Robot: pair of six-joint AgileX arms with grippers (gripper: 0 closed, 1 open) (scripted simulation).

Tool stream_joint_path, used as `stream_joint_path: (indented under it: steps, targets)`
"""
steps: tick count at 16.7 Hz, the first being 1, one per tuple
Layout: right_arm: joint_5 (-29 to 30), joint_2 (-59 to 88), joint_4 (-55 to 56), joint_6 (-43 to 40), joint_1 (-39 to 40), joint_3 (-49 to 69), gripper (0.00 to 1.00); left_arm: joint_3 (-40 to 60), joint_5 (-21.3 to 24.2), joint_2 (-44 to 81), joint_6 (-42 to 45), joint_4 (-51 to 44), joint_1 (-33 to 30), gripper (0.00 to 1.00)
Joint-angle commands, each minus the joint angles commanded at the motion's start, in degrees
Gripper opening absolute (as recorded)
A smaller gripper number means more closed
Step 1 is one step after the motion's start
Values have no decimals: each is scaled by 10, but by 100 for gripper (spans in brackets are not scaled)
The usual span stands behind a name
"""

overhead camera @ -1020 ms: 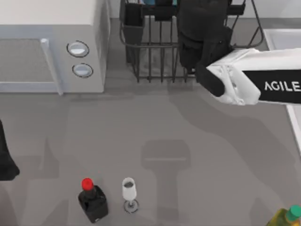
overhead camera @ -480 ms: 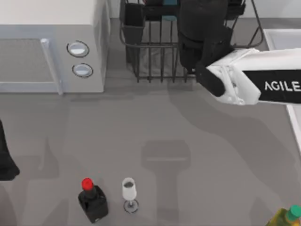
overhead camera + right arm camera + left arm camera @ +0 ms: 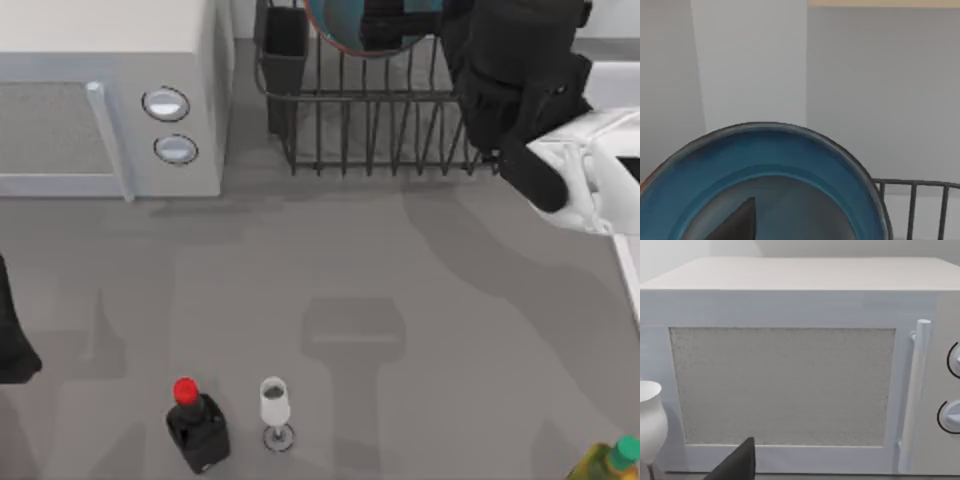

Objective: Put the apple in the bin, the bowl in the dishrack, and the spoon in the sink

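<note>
The blue bowl point(image 3: 366, 26) with its reddish-brown rim stands on edge among the prongs of the black dishrack point(image 3: 365, 125) at the back of the table. My right gripper point(image 3: 512, 35) is at the bowl, its fingers reaching left over it. In the right wrist view the bowl point(image 3: 765, 165) shows its blue inside close up, with rack bars point(image 3: 912, 205) beside it. A strip of the sink's rim point(image 3: 632, 285) runs along the right edge. My left gripper point(image 3: 12, 345) is parked at the far left edge. The apple, the spoon and the bin are out of view.
A white microwave point(image 3: 100, 90) fills the back left; its door point(image 3: 785, 385) faces the left wrist camera. A red-capped black bottle point(image 3: 196, 425) and a small white wine glass point(image 3: 275, 410) stand near the front. A yellow-green bottle point(image 3: 610, 462) sits at the front right corner.
My right arm has swung to the right, off the middle of the dishrack. The bowl, hidden under the arm before, now stands partly uncovered in the rack.
</note>
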Motion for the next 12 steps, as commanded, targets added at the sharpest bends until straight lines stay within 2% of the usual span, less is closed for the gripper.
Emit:
stream_joint_path:
  steps: [6, 12]
  targets:
    - [-144, -283, -84, 1, -98, -246, 100, 0, 0, 0, 0, 0, 0, 100]
    - [-254, -666, -218, -11, -205, -487, 100, 0, 0, 0, 0, 0, 0, 100]
